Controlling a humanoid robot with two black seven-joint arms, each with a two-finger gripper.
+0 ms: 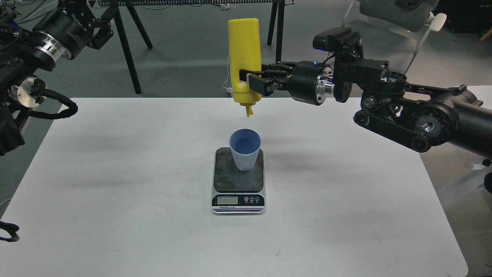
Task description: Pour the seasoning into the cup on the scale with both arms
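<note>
My right gripper point(251, 81) is shut on the yellow seasoning bottle point(243, 52), gripping it near the shoulder. The bottle hangs upside down, nozzle point(249, 111) pointing down just above and behind the light blue cup point(245, 149). The cup stands upright on the dark plate of the scale point(238, 191) at the table's middle. My left gripper point(100, 30) is raised at the far left, well away from the cup; its fingers are dark and I cannot tell whether they are apart.
The white table point(115, 184) ends in rounded corners. Black stand legs point(128, 54) rise behind its far edge. My right arm's links point(415, 115) hang over the table's right side. A black cable loop point(57, 109) hangs at the left edge.
</note>
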